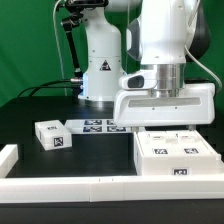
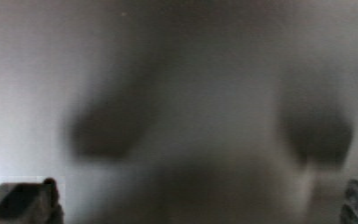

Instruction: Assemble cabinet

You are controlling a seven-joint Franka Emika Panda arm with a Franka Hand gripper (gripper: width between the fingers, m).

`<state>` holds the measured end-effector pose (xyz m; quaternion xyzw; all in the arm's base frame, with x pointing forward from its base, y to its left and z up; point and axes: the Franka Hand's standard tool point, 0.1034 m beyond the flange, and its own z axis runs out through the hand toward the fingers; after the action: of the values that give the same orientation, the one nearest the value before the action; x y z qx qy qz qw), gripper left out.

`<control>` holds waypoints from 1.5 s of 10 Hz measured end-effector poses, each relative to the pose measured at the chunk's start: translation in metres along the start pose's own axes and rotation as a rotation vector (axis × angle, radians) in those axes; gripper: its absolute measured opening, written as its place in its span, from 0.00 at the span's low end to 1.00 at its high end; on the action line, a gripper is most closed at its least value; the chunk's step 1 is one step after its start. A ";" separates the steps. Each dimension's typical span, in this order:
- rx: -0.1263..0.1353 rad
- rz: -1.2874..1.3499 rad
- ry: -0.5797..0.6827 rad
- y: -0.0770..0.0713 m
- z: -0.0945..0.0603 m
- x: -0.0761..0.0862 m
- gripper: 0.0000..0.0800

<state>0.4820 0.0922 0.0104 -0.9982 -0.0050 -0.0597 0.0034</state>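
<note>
The white robot arm [image 1: 165, 40] stands over the far side of the black table [image 1: 30, 112], toward the exterior view's right. Its wide hand is low, just behind the large white plastic box [image 1: 180, 160], which is the body of the cabinet. This box lies flat near the front border, toward the exterior view's right, with black-and-white tags on its top face.

I judge the box to be stiff and hollow, so rather light for its size, with smooth walls that can slip. It looks too broad for the jaws to span it. A hold on one thin wall or edge seems better, or a push along the table.

A long white border rail [image 1: 90, 185] runs along the front, and the marker board [image 1: 95, 125] lies flat behind.

The small white drawer block [image 1: 52, 135] sits well apart from the box, toward the exterior view's left. It looks rigid, light and not fragile. Its two flat opposite sides should give a good hold, taken near the middle so that it does not turn.

In the wrist view the gripper [image 2: 190, 200] shows its fingers [image 2: 25, 200] spread wide at opposite edges. Between them everything is grey blur, so I cannot see anything held.
</note>
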 end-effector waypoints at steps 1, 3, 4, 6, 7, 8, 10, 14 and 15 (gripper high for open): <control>0.000 -0.001 -0.001 0.000 0.000 0.000 1.00; 0.000 -0.001 -0.002 0.000 0.001 -0.001 1.00; -0.002 -0.014 0.000 0.002 0.001 -0.001 1.00; -0.012 -0.023 0.005 0.019 0.004 0.003 1.00; -0.013 -0.019 0.011 0.022 0.004 0.010 1.00; -0.012 -0.017 0.013 0.022 0.004 0.014 1.00; -0.008 -0.010 0.016 0.016 0.005 0.018 1.00; -0.003 -0.025 0.011 0.008 0.007 0.013 1.00; -0.003 -0.026 0.013 0.008 0.007 0.014 1.00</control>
<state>0.4969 0.0847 0.0050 -0.9977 -0.0177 -0.0661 0.0011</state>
